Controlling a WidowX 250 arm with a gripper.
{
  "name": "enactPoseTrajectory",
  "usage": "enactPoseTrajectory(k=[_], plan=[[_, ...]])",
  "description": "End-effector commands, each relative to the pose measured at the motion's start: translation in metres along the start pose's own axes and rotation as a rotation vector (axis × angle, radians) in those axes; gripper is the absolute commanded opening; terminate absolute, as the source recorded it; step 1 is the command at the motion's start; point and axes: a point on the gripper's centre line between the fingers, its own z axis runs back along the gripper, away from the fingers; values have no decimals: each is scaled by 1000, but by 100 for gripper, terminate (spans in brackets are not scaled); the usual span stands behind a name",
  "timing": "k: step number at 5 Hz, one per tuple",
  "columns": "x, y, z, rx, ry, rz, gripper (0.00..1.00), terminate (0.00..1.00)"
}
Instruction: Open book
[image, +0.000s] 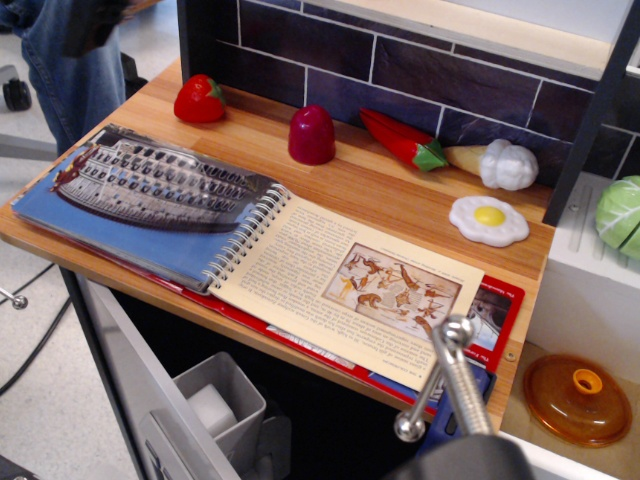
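The book (270, 265) lies open and flat on the wooden bench (130, 175), its left leaf, a glossy building photo, reaching the bench's left edge, spiral binding in the middle, and a cream illustrated page on the right over the red cover. Behind it, left to right, sit a red pepper (199, 99), a maroon dome (312, 134), a chili (404, 140), a pale vegetable (497, 163) and a fried egg (488, 220). The end effector is only partly in view, blurred at the top left, so its state cannot be told.

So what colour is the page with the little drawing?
Cream, with black text and a reddish-brown drawing, on the book's right page; the only camera view shows it.
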Motion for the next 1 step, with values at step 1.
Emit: enactPoseTrajectory(k=[1], plan=[[-1, 6, 3, -5, -58, 9, 100, 100]])
